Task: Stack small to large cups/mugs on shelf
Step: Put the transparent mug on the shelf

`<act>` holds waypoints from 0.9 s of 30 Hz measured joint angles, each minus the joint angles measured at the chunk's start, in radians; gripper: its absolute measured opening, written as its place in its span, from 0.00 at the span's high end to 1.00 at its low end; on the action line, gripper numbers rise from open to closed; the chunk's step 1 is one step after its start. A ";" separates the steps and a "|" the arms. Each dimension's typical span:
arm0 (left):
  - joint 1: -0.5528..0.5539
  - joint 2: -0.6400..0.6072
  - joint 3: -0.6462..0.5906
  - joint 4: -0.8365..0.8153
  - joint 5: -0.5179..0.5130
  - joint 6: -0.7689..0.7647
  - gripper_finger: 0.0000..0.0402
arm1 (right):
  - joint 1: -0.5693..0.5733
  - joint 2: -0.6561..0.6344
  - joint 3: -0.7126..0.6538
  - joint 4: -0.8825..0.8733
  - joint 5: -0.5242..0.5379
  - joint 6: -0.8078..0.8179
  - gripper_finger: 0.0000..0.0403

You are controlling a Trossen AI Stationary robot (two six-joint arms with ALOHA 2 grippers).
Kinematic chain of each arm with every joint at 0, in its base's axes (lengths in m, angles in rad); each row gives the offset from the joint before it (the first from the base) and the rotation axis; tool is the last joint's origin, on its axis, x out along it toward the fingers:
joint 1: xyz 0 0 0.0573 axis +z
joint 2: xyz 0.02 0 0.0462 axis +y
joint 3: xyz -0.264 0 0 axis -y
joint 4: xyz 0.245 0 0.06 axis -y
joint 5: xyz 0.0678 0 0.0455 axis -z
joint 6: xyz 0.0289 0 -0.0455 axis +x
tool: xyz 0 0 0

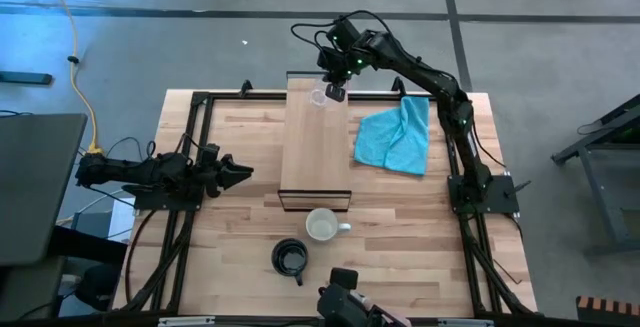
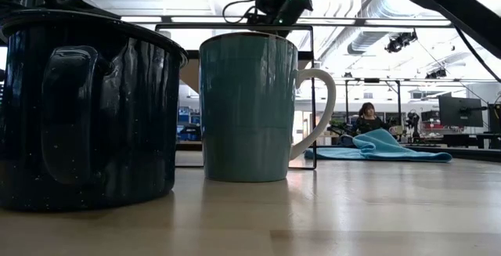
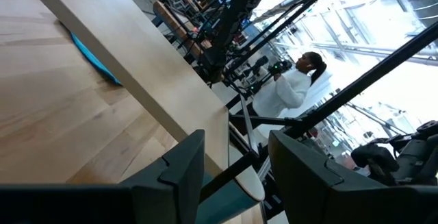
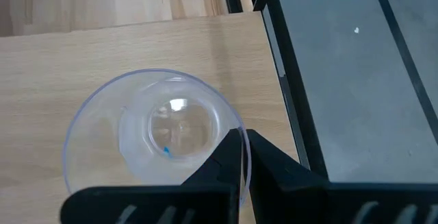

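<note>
We find the task at its first placement. The right gripper (image 1: pixel 333 92) is over the far end of the shelf (image 1: pixel 315 157), its fingers (image 4: pixel 226 162) pressed together on the rim of the glass cup (image 4: pixel 154 131). In the right wrist view the cup is upright with its mouth up, above the shelf's light wood and near the far corner. We cannot tell whether its base is touching the board or just above it.

The white mug (image 1: pixel 322 226) stands on the table just off the shelf's near end, handle pointing toward the right arm's side. The black mug (image 1: pixel 290 257) stands near it, closer to the table's front edge. Neither is on the shelf, so we judge two placements remain, plus release of the cup.

The left gripper (image 1: pixel 235 174) waits well above the table, well apart from the shelf on the left side, its fingers (image 3: pixel 179 176) spread and holding nothing.

The cup is clear, round and wide-mouthed, with a thick base and no handle.

A turquoise cloth (image 1: pixel 395 135) lies on the table beside the shelf.
</note>
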State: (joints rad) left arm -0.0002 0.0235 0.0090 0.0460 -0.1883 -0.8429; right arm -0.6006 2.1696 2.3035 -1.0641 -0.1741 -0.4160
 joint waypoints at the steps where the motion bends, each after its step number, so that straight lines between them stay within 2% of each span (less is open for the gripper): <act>1: 0.000 0.000 0.000 0.000 0.000 0.000 0.62 | 0.000 0.000 0.000 0.000 0.000 0.000 1.00; 27: 0.000 0.000 0.000 0.000 -0.004 0.004 0.62 | 0.000 0.000 0.002 -0.040 0.049 0.019 1.00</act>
State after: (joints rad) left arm -0.0002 0.0235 0.0090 0.0456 -0.1921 -0.8387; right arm -0.6003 2.1700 2.3054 -1.1041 -0.1251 -0.3973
